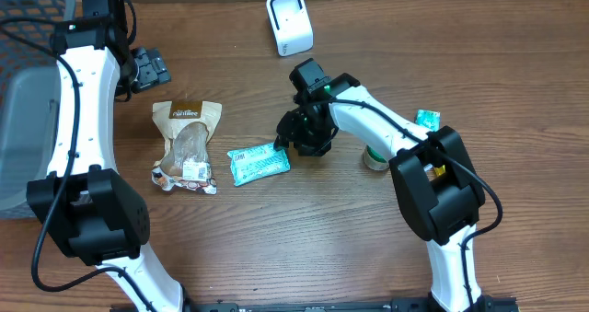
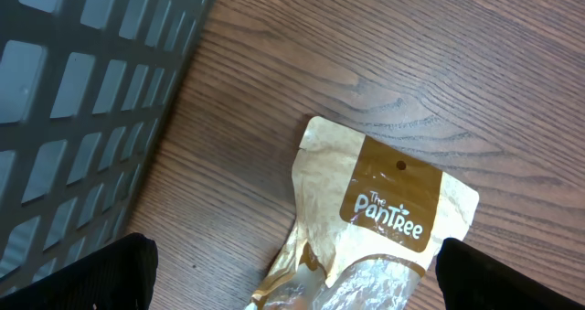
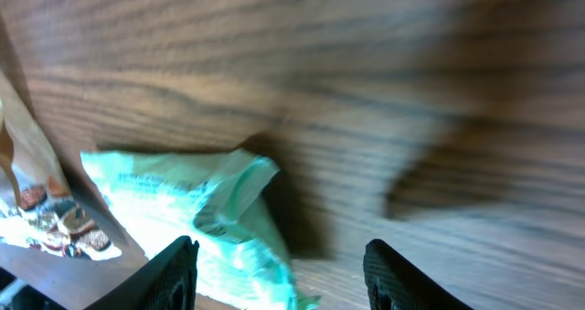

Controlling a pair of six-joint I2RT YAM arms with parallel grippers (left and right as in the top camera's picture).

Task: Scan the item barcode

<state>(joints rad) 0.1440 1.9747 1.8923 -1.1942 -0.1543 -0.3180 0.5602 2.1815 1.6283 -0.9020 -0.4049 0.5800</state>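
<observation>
The item nearest my right gripper is a teal snack packet (image 1: 259, 163) lying flat at the table's middle. My right gripper (image 1: 293, 139) is low over its right end. In the right wrist view the packet (image 3: 196, 219) reaches in between the two fingers, close to the left one, and the right gripper (image 3: 285, 273) is half open and closing, the right finger clear of it. A tan Pantree pouch (image 1: 187, 142) lies further left. My left gripper (image 1: 152, 68) hovers behind it, wide open (image 2: 306, 278) over the pouch's top (image 2: 393, 209). The white barcode scanner (image 1: 289, 22) stands at the back.
A grey slatted basket (image 1: 28, 100) fills the left edge and shows close by in the left wrist view (image 2: 82, 118). A tub with a green top stands partly under my right forearm and a small teal packet (image 1: 426, 120) lies behind the arm.
</observation>
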